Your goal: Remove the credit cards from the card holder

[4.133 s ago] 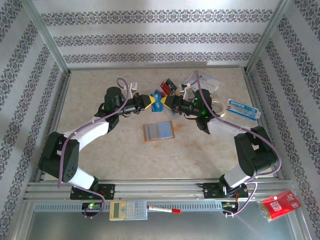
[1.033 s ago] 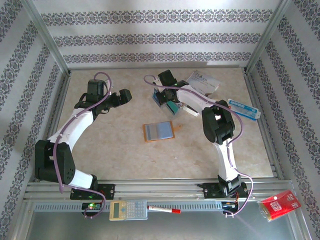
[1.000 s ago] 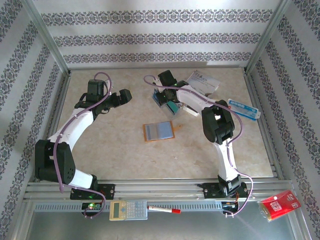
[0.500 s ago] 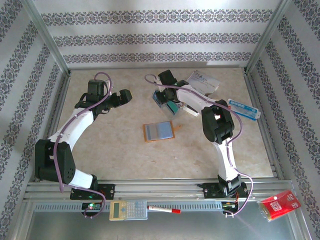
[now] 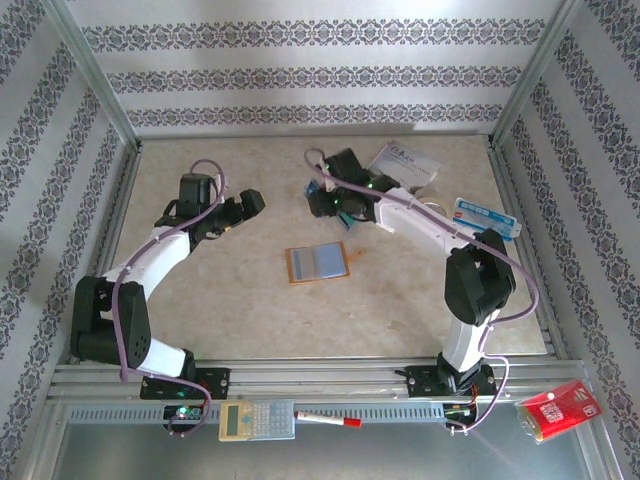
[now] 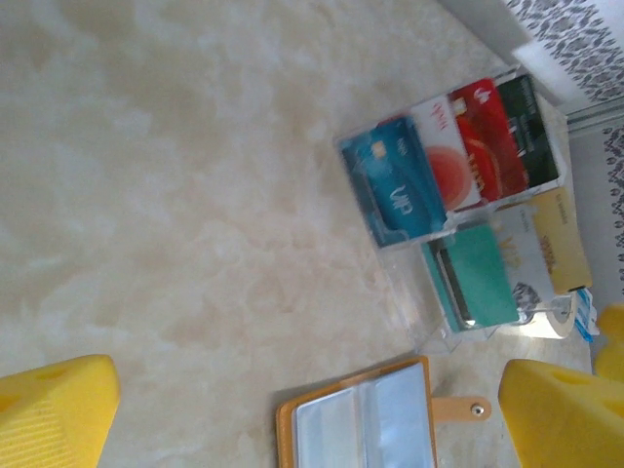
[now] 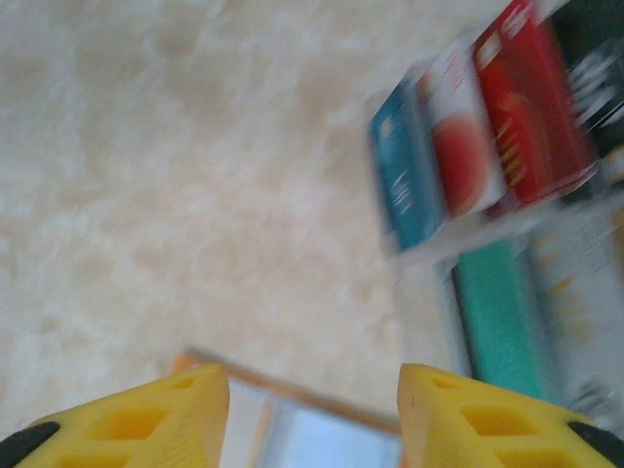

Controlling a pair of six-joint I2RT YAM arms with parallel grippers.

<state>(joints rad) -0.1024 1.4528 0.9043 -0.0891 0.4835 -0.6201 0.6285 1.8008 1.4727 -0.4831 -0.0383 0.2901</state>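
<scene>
From the top external view we record the flat orange-tan folding card holder (image 5: 318, 264) lying spread open near the middle of the pale marbled table (image 5: 230, 300), touched by neither arm. The left gripper (image 5: 250, 203) hangs to its far left. The right gripper (image 5: 325, 198) hangs beyond its far edge. Jaw spacing cannot be judged from this height. In the left wrist view the left gripper (image 6: 310, 409) stands wide, its yellow fingers (image 6: 54, 409) far apart with nothing between them. The small thin plastic credit cards (image 6: 458, 156) in blue, white-red, red, black, teal and tan-yellow lie in two rows in a clear plastic tray (image 6: 414, 302). That tray sits just beyond the card holder (image 6: 361, 429), whose thin strap tab (image 6: 453, 409) points right. The grey-clear sleeves (image 6: 336, 434) look empty, though we cannot confirm this. The right wrist view is blurred. The right gripper (image 7: 307, 409) is parted to a moderate gap and carries nothing, with the card holder (image 7: 322, 434) below it and the credit cards (image 7: 487, 127) up to the right. We judge the task close to done. To finish well, we would pin the orange border with one gripper, check each sleeve mouth, pinch any remaining card by its exposed edge, and draw it out flat along the sleeve.
</scene>
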